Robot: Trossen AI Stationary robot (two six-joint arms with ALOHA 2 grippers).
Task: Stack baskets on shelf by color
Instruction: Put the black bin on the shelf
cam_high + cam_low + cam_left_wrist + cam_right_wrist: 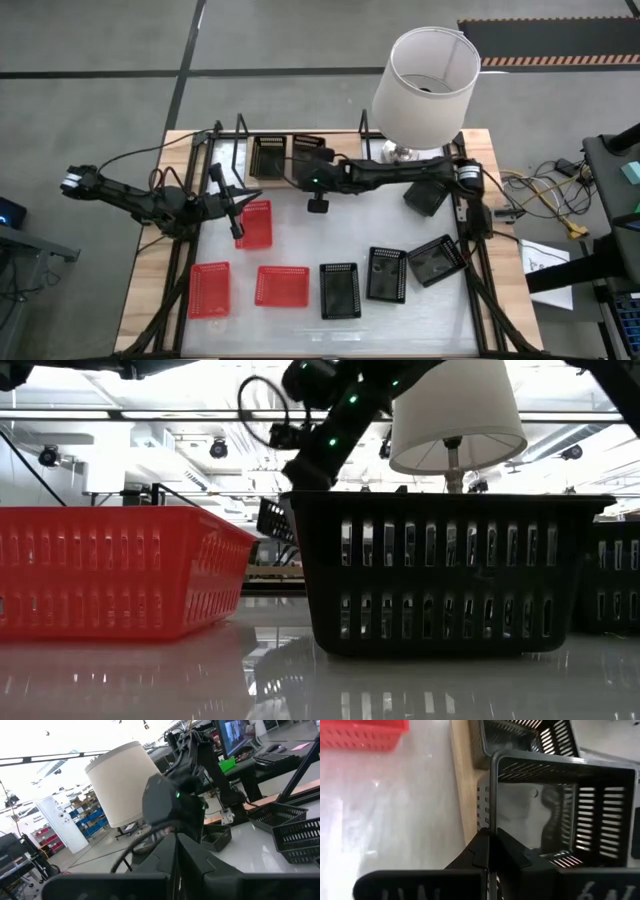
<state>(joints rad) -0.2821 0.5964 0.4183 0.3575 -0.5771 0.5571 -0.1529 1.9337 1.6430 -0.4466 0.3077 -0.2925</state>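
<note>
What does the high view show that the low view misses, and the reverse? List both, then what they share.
High view only: all three red plastic mesh baskets, and the left pincer beside one. Low view only: the room's ceiling and the front baskets' slotted side walls. Both: the low light-wood shelf plank, the white fabric lampshade, the right pincer at a black plastic mesh basket's rim, one front red basket, one front black basket.
</note>
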